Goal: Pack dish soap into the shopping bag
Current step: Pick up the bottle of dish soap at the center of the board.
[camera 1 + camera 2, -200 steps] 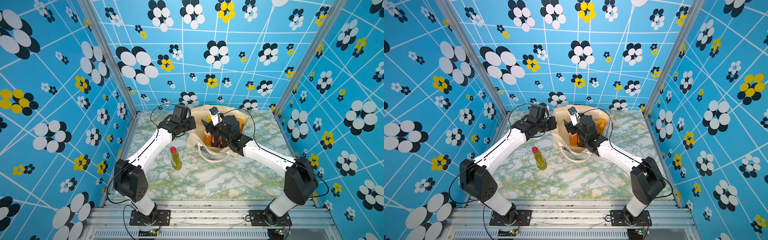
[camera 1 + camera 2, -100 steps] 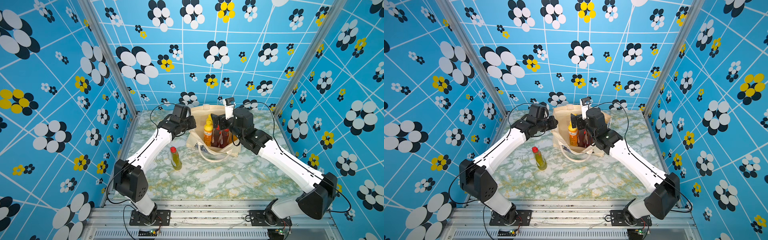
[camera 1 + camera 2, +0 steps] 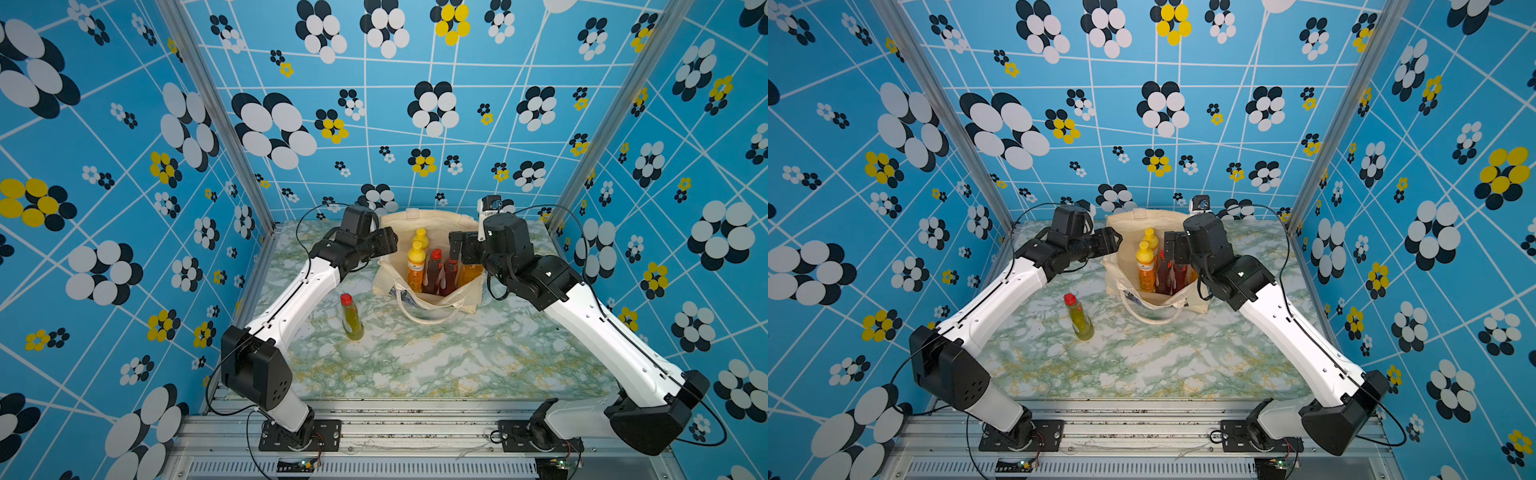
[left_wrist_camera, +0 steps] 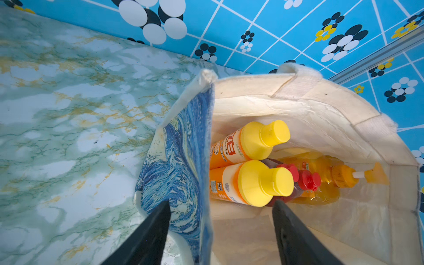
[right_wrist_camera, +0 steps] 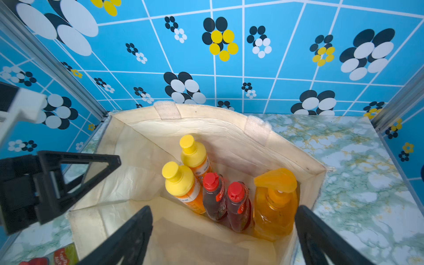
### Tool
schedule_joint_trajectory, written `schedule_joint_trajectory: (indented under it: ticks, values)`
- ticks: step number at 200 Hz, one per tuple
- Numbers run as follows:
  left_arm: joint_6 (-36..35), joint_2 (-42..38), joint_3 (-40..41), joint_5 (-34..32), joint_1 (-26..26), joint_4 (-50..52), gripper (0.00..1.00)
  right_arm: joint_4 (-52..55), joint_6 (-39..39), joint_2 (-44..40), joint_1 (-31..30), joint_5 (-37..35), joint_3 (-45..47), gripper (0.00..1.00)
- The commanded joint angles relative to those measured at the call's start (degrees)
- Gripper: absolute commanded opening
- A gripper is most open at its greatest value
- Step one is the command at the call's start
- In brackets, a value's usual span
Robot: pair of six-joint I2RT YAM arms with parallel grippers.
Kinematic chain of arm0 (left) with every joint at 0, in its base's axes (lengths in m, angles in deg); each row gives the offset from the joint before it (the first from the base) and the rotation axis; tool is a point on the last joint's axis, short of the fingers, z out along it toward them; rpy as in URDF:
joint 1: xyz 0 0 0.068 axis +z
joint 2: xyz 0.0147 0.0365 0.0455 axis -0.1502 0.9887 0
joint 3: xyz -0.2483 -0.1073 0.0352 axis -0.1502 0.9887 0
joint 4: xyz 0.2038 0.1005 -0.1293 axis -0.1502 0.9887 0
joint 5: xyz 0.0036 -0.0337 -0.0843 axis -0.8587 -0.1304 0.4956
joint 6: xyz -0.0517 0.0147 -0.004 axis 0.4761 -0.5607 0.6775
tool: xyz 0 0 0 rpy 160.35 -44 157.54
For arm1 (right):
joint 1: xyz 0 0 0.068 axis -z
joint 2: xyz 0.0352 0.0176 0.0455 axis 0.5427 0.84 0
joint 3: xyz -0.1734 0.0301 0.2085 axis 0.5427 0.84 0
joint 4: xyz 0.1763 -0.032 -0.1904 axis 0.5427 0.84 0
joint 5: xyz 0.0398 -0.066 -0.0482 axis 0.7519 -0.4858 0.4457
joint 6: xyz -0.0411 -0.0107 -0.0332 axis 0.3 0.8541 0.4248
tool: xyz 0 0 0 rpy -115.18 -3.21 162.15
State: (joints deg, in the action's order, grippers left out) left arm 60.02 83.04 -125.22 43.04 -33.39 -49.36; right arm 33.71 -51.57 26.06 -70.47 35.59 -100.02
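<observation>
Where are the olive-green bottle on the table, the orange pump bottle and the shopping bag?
olive-green bottle (image 3: 352,322): in a top view, on its body.
orange pump bottle (image 5: 274,212): right wrist view, on its body under the pump.
shopping bag (image 4: 180,160): left wrist view, on its blue printed outer wall.

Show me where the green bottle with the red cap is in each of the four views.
Top view: the green bottle stands on the table, left of centre, below the bag.
Top view: same spot, a little further left.
Left wrist: not in it.
Right wrist: probably the cut-off thing in the lower left corner.
Shared landmark: the bag, seen in all four.
</observation>
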Motion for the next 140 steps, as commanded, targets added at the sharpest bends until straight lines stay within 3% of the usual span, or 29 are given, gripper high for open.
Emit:
schedule_joint_trajectory:
  ticks: [1, 52, 110, 140]
  values:
    - [-2.5, -4.8, -0.9, -3.0, 0.3, 2.4, 0.81, 5.0, -2.5, -2.0, 0.7, -3.3, 0.0, 0.99]
    - [-4.2, -11.2, 0.4, -10.3, 0.2, 14.1, 0.85, 4.7, -3.7, -4.2, 2.0, -2.8, 3.2, 0.99]
    - [2.4, -18.0, 3.8, -27.2, -1.5, 31.5, 0.91, 0.6, -3.2, -6.4, 2.3, -2.8, 6.8, 0.99]
    - [5.9, -20.0, 6.8, -28.8, -3.0, 36.9, 0.93, -1.1, -3.1, -7.0, 2.6, -2.7, 8.1, 0.99]
